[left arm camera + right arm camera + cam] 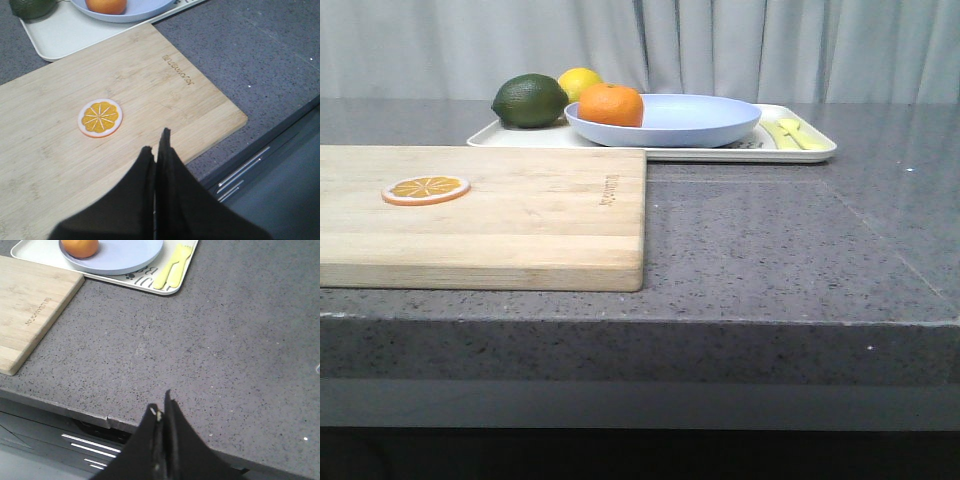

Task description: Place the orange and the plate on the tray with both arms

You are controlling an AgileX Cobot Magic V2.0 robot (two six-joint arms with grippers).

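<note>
The orange sits in the left part of the lavender-blue plate, and the plate rests on the cream-white tray at the back of the table. The orange, plate and tray also show in the left wrist view, and the orange, plate and tray in the right wrist view. My left gripper is shut and empty above the wooden board, near its front corner. My right gripper is shut and empty above the table's front edge. Neither gripper shows in the front view.
A wooden cutting board lies at the front left with a flat orange slice on it. A dark green avocado and a yellow lemon sit on the tray's left part. Yellow cutlery lies on its right part.
</note>
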